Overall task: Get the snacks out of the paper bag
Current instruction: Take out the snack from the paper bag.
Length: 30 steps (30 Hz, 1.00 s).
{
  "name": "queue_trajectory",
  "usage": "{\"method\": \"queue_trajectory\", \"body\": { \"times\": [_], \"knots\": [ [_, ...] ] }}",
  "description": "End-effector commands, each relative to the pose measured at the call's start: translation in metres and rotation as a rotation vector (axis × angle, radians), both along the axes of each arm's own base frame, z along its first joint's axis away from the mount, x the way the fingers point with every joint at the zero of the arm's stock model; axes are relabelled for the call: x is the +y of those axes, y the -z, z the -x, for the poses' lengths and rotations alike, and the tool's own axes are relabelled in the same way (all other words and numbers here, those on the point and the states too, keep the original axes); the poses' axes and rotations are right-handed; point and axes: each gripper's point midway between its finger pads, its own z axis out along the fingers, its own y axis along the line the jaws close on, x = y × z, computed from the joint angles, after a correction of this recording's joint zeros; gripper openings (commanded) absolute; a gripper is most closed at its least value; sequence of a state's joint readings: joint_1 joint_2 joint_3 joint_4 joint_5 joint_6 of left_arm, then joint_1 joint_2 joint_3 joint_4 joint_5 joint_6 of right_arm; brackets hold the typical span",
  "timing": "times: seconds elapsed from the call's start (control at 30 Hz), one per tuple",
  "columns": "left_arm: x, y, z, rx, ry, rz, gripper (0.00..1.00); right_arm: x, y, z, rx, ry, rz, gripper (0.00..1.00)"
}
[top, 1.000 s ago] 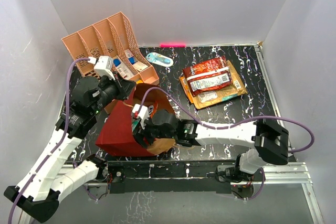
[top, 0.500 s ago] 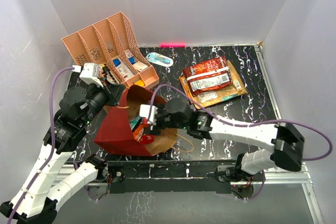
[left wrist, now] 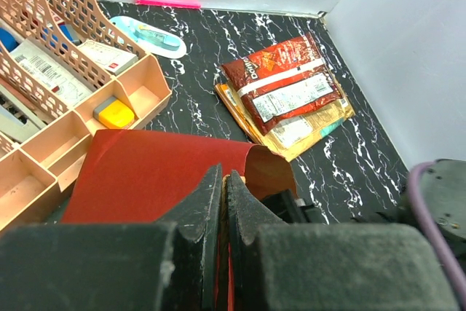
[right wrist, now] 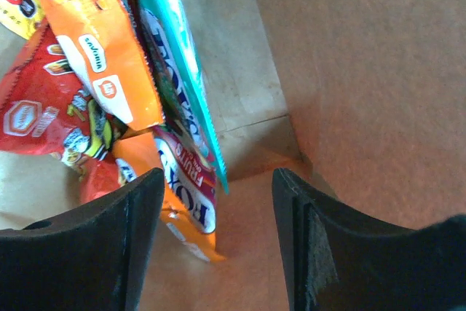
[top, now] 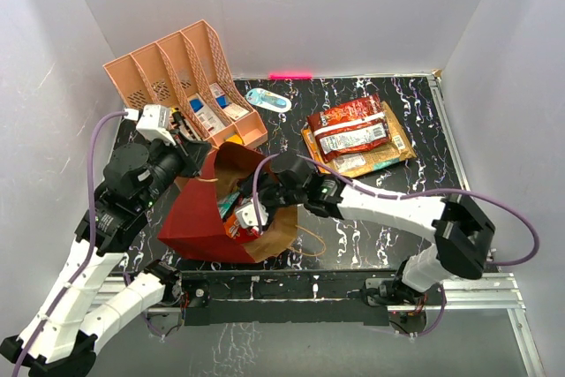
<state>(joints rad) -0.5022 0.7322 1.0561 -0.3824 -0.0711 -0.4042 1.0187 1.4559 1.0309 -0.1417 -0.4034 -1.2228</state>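
Note:
The dark-red paper bag (top: 199,218) lies on its side with its brown mouth facing right. My left gripper (top: 196,166) is shut on one of the bag's cord handles, holding the mouth up. My right gripper (top: 240,216) is inside the mouth, open, with nothing between its fingers (right wrist: 218,180). Just ahead of it lean snacks: an orange packet (right wrist: 109,49), a teal one (right wrist: 175,56), a red one (right wrist: 36,114) and an orange-and-purple one (right wrist: 186,187) beside the left finger. More snacks (top: 357,134) lie stacked on the table to the right, a dark red-brown packet (left wrist: 284,81) on top.
A peach slotted organizer (top: 181,77) with small boxes stands at the back left, close behind the bag. A light-blue oval object (top: 267,100) lies beside it. Pink tape (top: 291,75) marks the back edge. White walls close the sides. A tan cord handle (top: 311,237) trails from the bag's mouth.
My left gripper has pulled the bag's handle slightly to the left. My right arm has swung back and now reaches into the mouth from the upper right.

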Motion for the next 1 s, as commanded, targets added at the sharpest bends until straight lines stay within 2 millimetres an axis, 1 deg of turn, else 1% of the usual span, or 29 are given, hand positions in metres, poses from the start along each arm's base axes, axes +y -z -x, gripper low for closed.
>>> {"method": "queue_trajectory", "body": {
  "times": [0.0, 0.07, 0.13, 0.23, 0.3, 0.43, 0.5, 0.57, 0.6, 0.63, 0.7, 0.73, 0.8, 0.87, 0.93, 0.97],
  "knots": [
    [0.004, -0.016, 0.004, -0.039, -0.015, 0.049, 0.0, 0.028, -0.025, -0.013, -0.126, -0.09, -0.049, 0.62],
    [-0.001, -0.014, 0.006, -0.035, 0.003, 0.068, 0.0, 0.035, -0.017, -0.017, -0.128, -0.101, -0.032, 0.6],
    [0.0, -0.012, 0.006, -0.033, 0.0, 0.074, 0.0, 0.042, -0.01, -0.019, -0.129, -0.118, -0.012, 0.59],
    [0.0, -0.013, 0.006, -0.041, -0.002, 0.077, 0.0, 0.052, -0.003, -0.024, -0.126, -0.129, 0.003, 0.57],
    [0.0, -0.015, 0.006, -0.046, -0.002, 0.079, 0.0, 0.058, 0.007, -0.029, -0.127, -0.136, 0.025, 0.57],
    [-0.002, -0.017, 0.006, -0.053, 0.006, 0.09, 0.0, 0.068, 0.035, -0.043, -0.128, -0.124, 0.089, 0.51],
    [-0.003, -0.017, 0.006, -0.053, 0.009, 0.096, 0.0, 0.071, 0.041, -0.046, -0.134, -0.124, 0.102, 0.48],
    [-0.003, -0.017, 0.005, -0.054, 0.009, 0.097, 0.0, 0.073, 0.043, -0.049, -0.141, -0.121, 0.11, 0.44],
    [-0.004, -0.017, 0.005, -0.053, 0.011, 0.097, 0.0, 0.073, 0.042, -0.05, -0.141, -0.118, 0.109, 0.4],
    [-0.004, -0.018, 0.005, -0.055, 0.011, 0.095, 0.0, 0.072, 0.038, -0.049, -0.14, -0.116, 0.106, 0.33],
    [-0.002, -0.018, 0.004, -0.057, 0.004, 0.09, 0.0, 0.069, 0.024, -0.049, -0.147, -0.106, 0.089, 0.14],
    [-0.002, -0.018, 0.004, -0.059, 0.002, 0.087, 0.0, 0.068, 0.015, -0.048, -0.15, -0.098, 0.074, 0.09],
    [0.0, -0.018, 0.003, -0.062, -0.007, 0.085, 0.0, 0.061, -0.008, -0.045, -0.144, -0.092, 0.027, 0.08],
    [0.002, -0.019, 0.003, -0.064, -0.016, 0.084, 0.0, 0.05, -0.034, -0.043, -0.134, -0.081, -0.035, 0.08],
    [0.004, -0.018, 0.001, -0.06, -0.034, 0.085, 0.0, 0.038, -0.056, -0.042, -0.109, -0.063, -0.087, 0.08],
    [0.007, -0.017, 0.001, -0.055, -0.05, 0.085, 0.0, 0.032, -0.064, -0.041, -0.095, -0.055, -0.105, 0.08]
  ]
}}
